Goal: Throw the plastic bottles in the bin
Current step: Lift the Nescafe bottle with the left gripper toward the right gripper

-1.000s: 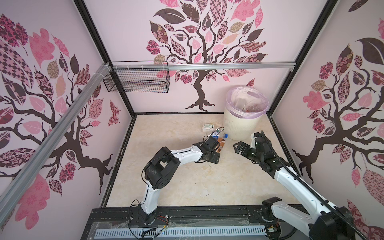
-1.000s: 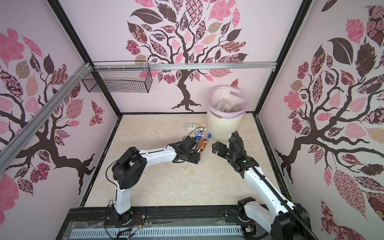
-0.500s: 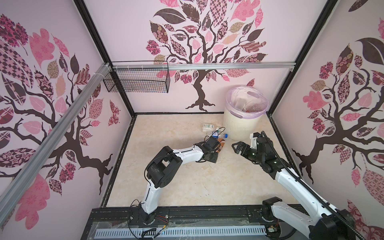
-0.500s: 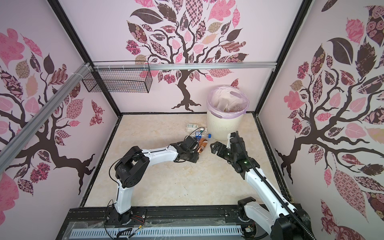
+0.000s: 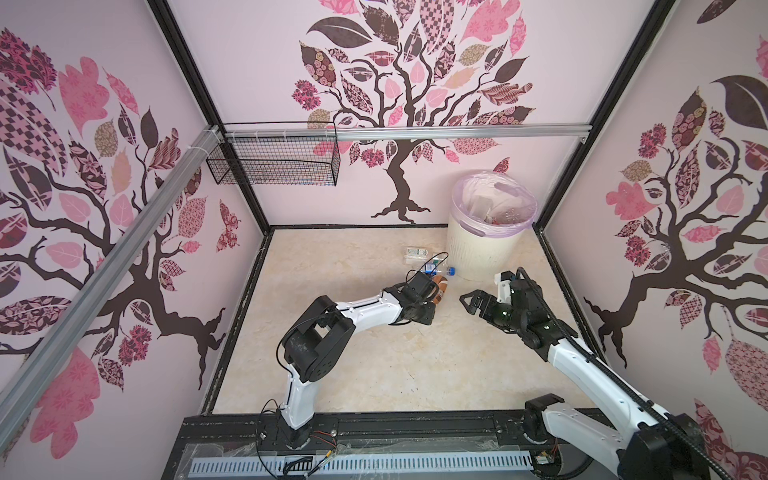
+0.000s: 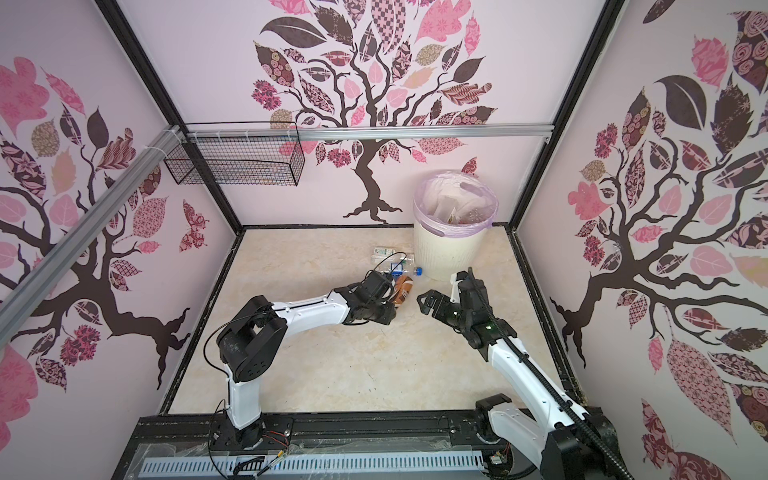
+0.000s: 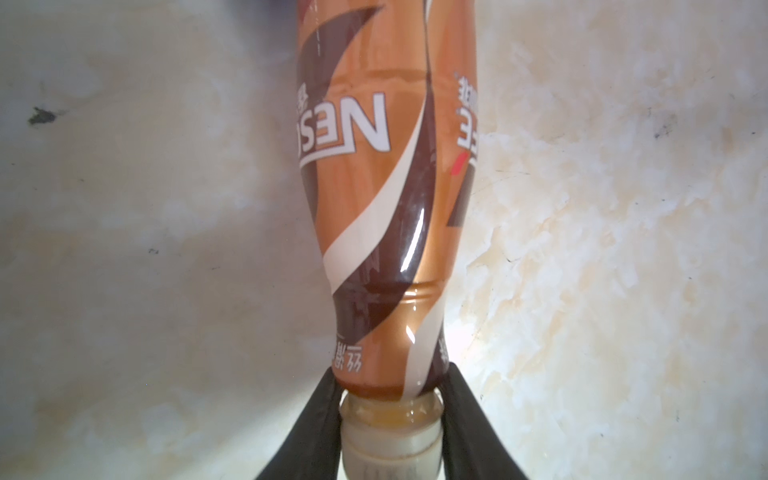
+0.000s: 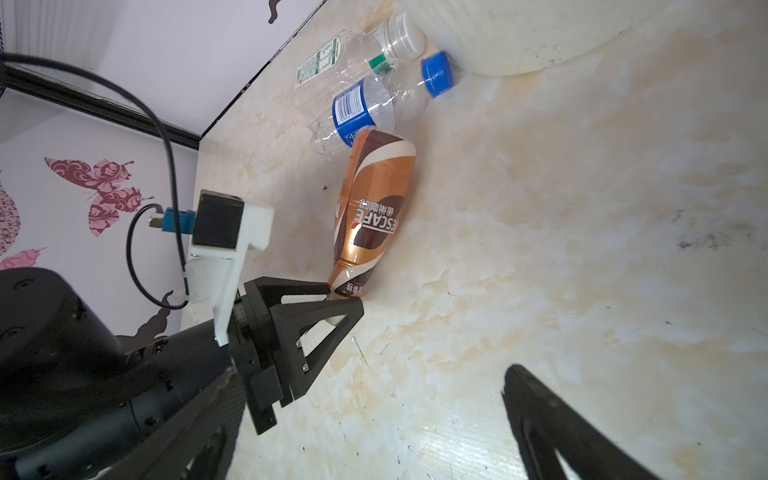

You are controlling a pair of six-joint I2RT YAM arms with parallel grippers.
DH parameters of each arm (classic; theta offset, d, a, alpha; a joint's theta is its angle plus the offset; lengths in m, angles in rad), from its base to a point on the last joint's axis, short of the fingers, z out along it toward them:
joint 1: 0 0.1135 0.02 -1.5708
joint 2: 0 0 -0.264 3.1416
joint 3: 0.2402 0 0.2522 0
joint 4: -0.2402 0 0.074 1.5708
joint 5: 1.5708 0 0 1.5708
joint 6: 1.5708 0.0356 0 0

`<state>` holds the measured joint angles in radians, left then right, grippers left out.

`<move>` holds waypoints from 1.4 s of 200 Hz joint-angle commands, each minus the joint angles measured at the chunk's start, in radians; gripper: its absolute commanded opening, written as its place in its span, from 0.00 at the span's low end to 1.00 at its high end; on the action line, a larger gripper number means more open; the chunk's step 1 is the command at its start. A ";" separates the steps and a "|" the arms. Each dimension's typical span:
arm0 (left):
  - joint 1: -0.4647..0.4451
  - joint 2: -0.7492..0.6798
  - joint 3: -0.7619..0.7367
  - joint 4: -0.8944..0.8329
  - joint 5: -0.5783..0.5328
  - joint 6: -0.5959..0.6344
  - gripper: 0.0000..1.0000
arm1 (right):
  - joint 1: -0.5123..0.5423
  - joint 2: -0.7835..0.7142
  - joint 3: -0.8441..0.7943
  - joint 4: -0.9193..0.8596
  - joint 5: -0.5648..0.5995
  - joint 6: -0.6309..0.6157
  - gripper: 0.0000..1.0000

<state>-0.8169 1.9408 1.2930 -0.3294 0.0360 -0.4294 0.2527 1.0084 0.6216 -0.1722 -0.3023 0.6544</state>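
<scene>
A brown coffee bottle lies on the floor, and my left gripper is shut on its neck just above the white cap. Both top views show this bottle in front of the bin. The cream ribbed bin has a lilac bag and holds several bottles. A clear blue-labelled bottle with a blue cap and a clear green-and-white-labelled bottle lie behind the brown one. My right gripper hovers open to the right of the brown bottle, holding nothing.
A black wire basket hangs from the aluminium rail at the back left. Patterned walls close in three sides. The bin's base stands close to the blue cap. A black frame runs along the front.
My left gripper has closed on the brown bottle's neck. The right gripper has shifted slightly towards the bottle and stays open.
</scene>
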 commanded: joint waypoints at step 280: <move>-0.002 -0.480 -0.289 0.148 0.059 -0.079 0.38 | 0.138 0.483 0.375 0.324 -0.161 0.209 0.79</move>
<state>-0.8173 1.4982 1.0428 -0.2089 0.0879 -0.5022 0.3820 1.4448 0.9371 0.1226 -0.4648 0.8574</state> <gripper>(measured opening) 0.380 0.819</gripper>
